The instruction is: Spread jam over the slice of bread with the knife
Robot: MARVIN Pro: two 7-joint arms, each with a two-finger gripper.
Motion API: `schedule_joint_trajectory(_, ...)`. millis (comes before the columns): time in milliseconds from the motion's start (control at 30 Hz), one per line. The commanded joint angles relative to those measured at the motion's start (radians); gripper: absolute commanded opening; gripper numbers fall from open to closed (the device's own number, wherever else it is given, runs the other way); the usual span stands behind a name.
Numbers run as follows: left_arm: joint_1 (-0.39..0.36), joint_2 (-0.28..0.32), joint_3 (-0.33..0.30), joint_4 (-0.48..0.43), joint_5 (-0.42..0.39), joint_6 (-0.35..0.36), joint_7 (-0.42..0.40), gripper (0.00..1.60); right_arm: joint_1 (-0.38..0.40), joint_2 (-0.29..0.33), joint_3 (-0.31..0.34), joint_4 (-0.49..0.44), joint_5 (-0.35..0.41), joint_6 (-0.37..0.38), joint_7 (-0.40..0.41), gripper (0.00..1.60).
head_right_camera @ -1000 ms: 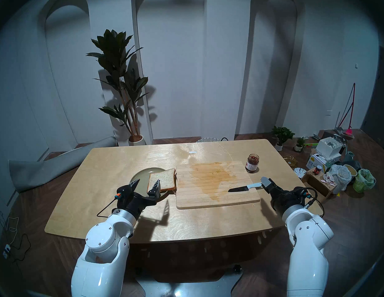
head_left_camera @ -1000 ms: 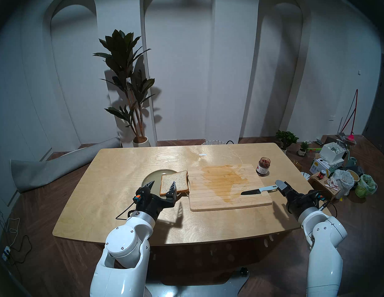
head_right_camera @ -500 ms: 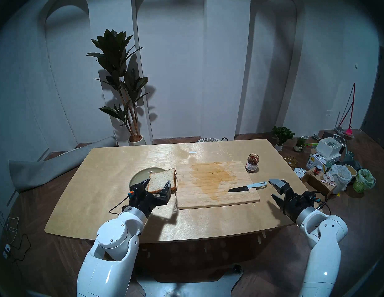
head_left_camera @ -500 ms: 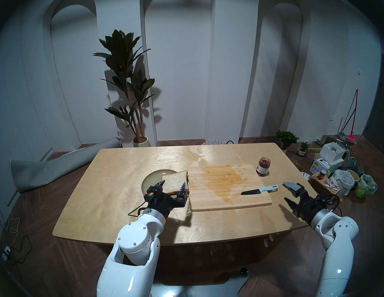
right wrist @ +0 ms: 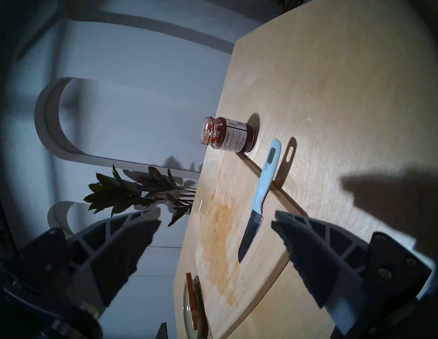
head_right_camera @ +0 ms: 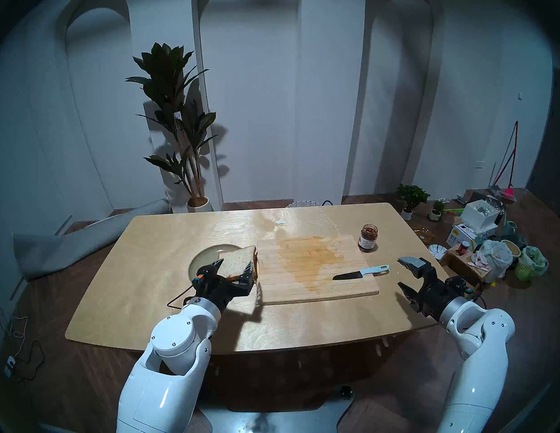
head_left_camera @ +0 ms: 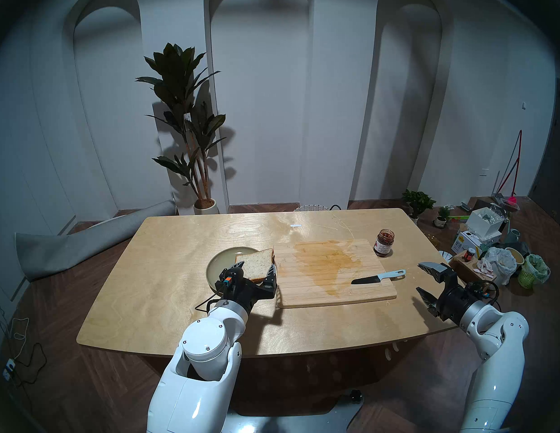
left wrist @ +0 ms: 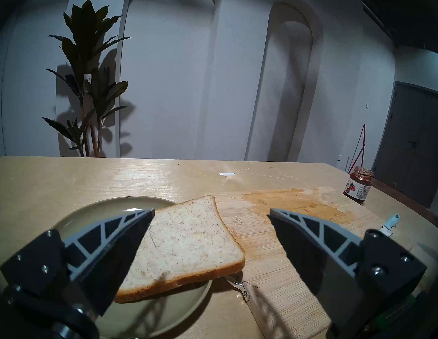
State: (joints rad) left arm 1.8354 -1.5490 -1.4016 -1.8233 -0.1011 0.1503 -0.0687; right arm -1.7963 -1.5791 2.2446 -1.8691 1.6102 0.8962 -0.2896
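The slice of bread (head_left_camera: 253,262) lies on a grey-green plate (head_left_camera: 219,260), its right edge overhanging towards the wooden cutting board (head_left_camera: 303,293). My left gripper (head_left_camera: 254,265) is open and low at the slice's near edge. In the left wrist view one finger (left wrist: 108,243) overlaps the bread (left wrist: 188,245) and the other stands over the board. The knife (head_left_camera: 377,277) lies on the board's right side, its pale handle towards my right gripper (head_left_camera: 418,276). That gripper is open, empty and just right of the handle. The open jar of jam (head_left_camera: 384,243) stands by the board's far right corner.
A brown stain covers the board's middle. Boxes, bags and a small red-lidded jar (head_left_camera: 468,254) crowd the floor right of the table (head_left_camera: 178,298). A tall potted plant (head_left_camera: 185,110) stands beyond the far edge. My right gripper hangs near the table's right edge.
My left gripper moved forward and right, closing in on the bread's near edge. My right gripper drew back rightwards from the knife handle and turned, so its fingers stand one above the other.
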Motion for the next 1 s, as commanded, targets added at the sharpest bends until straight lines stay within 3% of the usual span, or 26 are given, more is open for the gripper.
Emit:
schedule_joint_trajectory(0, -0.030, -0.008, 0.001, -0.005, -0.004, -0.006, 0.003, 1.60, 0.009, -0.061, -0.046, -0.002, 0.118, -0.127, -0.088, 1.60)
schedule_joint_trajectory(133, -0.036, -0.008, -0.001, 0.002, -0.013, -0.007, 0.006, 1.60, 0.035, -0.058, -0.061, -0.003, 0.154, -0.188, -0.155, 1.60)
schedule_joint_trajectory(367, -0.047, -0.003, -0.003, 0.011, -0.029, -0.011, 0.005, 1.60, 0.093, -0.035, -0.072, 0.008, 0.076, -0.258, -0.214, 1.60)
schedule_joint_trajectory(567, -0.047, -0.010, -0.012, 0.014, -0.046, -0.013, 0.007, 1.60, 0.134, 0.002, -0.080, 0.048, 0.083, -0.237, -0.192, 1.60)
schedule_joint_trajectory(967, -0.040, -0.010, -0.027, 0.008, -0.054, -0.011, 0.012, 1.60, 0.149, 0.016, -0.116, 0.085, -0.019, -0.280, -0.140, 1.60)
